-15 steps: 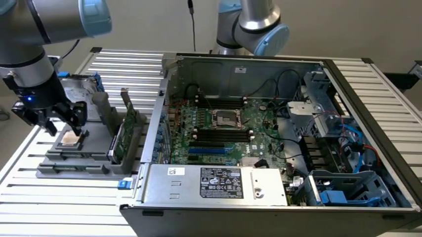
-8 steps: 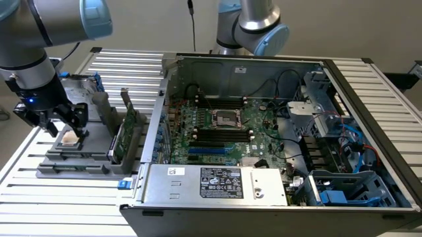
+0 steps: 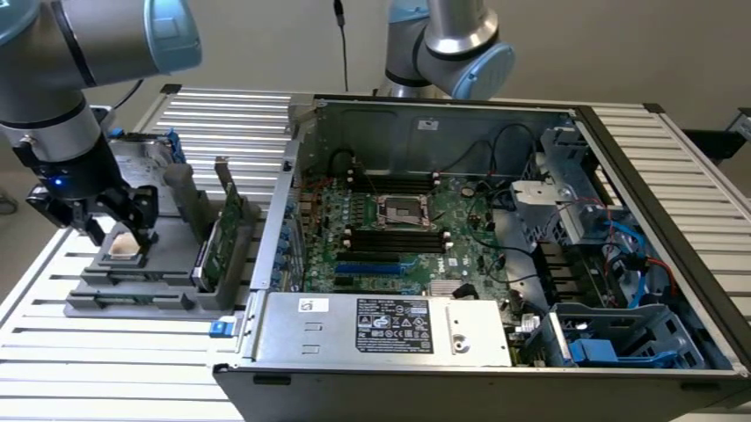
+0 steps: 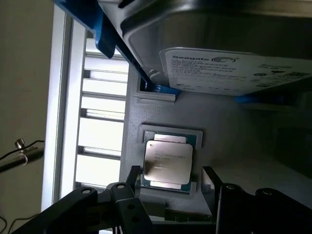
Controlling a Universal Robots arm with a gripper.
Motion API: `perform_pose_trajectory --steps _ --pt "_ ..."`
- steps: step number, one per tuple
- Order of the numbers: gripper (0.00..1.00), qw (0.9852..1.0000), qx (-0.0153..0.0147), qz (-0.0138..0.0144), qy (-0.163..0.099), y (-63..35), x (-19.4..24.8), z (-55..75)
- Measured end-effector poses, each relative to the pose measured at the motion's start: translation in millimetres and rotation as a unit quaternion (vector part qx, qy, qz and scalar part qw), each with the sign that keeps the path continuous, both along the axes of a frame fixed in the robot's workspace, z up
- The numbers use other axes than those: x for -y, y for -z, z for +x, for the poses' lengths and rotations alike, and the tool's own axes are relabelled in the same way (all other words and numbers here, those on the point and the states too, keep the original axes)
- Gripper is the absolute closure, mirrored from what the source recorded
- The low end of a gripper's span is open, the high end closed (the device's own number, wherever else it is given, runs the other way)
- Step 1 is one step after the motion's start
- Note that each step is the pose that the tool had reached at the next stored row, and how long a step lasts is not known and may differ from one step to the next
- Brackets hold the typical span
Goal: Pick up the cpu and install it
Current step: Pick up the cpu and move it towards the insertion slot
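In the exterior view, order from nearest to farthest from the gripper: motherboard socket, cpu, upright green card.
1. cpu, under the gripper.
2. upright green card, in the gray holder.
3. motherboard socket, inside the case.

The gripper (image 4: 170, 176) is open over the cpu (image 4: 167, 160), with one jaw on each side of it. The gap between the jaws is free. The raised rim of the gray nest (image 4: 146, 130) sits close around the chip. Beyond the jaws the hard drive (image 4: 219, 63) stands near. Outside one jaw stand a gray post (image 3: 188, 198) and an upright card (image 3: 231, 233). The room above is free.
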State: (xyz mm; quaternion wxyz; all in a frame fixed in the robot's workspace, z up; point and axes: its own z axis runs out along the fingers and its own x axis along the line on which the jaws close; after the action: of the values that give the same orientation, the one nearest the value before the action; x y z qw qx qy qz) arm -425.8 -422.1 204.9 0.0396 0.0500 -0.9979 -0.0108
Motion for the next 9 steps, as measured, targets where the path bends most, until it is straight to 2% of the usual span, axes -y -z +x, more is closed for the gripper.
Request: perform_pose_trajectory --steps 9 --pt "0.38 1.0 -0.0001 -0.0001 0.005 7.1 -1.3 -0.4"
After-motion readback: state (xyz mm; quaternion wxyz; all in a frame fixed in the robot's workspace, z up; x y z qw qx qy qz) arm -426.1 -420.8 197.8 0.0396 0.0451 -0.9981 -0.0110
